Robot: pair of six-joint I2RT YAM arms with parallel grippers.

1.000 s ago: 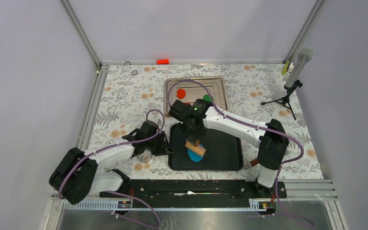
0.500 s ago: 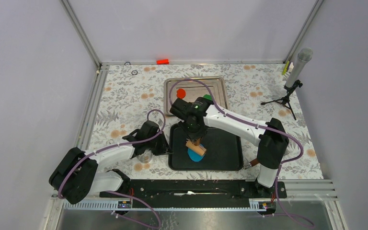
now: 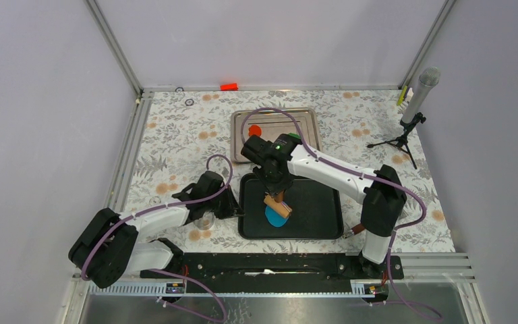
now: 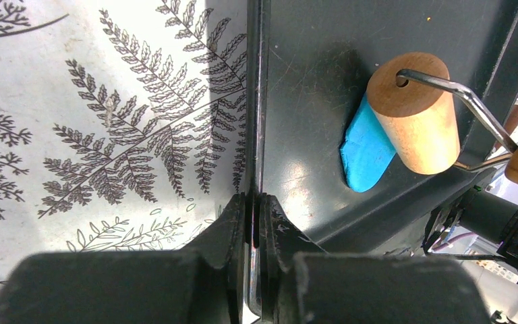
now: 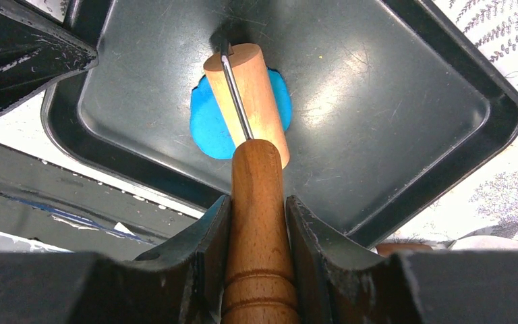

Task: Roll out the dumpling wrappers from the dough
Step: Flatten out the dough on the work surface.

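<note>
My right gripper (image 5: 258,202) is clamped round the wooden handle of the roller (image 5: 246,94). Its drum lies just ahead of the fingers and rests on the dough (image 5: 206,125), a flat blue patch showing on either side of the drum on the floor of the black tray (image 5: 391,88). My left gripper (image 4: 253,202) is pinched tight on that tray's rim, with the dough ahead and to its right. Beyond the right gripper, in the metal tray (image 3: 307,118), I see a red wrapper (image 3: 255,129) and a green wrapper (image 3: 293,137), the green one partly hidden by the arm.
</note>
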